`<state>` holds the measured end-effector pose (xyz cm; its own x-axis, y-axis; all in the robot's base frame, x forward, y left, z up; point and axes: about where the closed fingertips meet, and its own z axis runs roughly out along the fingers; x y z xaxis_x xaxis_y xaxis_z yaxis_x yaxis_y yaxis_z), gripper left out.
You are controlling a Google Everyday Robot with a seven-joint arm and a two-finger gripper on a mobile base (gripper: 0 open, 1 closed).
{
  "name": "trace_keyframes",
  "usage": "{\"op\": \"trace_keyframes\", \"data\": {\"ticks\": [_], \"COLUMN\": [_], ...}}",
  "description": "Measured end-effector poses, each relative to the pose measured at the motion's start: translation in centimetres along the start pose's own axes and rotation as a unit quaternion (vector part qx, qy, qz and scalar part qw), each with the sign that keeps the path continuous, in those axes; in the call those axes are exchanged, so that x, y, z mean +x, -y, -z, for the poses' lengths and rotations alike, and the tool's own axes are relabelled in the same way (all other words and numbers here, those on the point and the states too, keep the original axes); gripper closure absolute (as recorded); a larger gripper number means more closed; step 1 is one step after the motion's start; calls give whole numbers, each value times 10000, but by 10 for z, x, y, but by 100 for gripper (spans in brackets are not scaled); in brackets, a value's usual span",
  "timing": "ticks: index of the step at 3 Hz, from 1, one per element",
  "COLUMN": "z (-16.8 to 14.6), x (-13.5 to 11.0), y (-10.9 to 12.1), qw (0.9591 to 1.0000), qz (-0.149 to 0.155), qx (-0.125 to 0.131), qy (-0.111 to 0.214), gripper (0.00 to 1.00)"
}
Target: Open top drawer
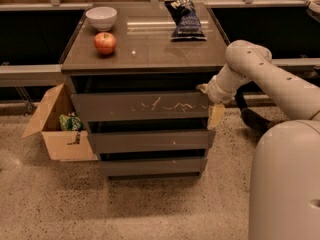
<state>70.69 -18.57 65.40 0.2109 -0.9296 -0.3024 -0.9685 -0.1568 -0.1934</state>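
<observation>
The top drawer is the wide grey-brown front with white squiggly scratches, just under the cabinet top. It looks closed or nearly so, with a dark gap above it. My gripper is at the drawer front's right end. One fingertip sits at the front's upper right corner, by the dark gap. The other finger hangs down beside the right edge. The fingers stand apart and hold nothing.
On the cabinet top are a white bowl, a red apple and a dark chip bag. Two shorter drawer fronts lie below. An open cardboard box stands on the floor at the left. My pale upper arm fills the right foreground.
</observation>
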Motion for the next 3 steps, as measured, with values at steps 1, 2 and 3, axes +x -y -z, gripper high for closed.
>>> {"op": "trace_keyframes", "data": {"ticks": [1, 2, 3], "z": [11, 29, 42], "x": [-8, -18, -28], "y": [-9, -22, -39], "qw": [9999, 9997, 9992], "qz": [6, 34, 43], "qx": [99, 231, 304], "qy": [27, 120, 258], "gripper": [42, 65, 88]}}
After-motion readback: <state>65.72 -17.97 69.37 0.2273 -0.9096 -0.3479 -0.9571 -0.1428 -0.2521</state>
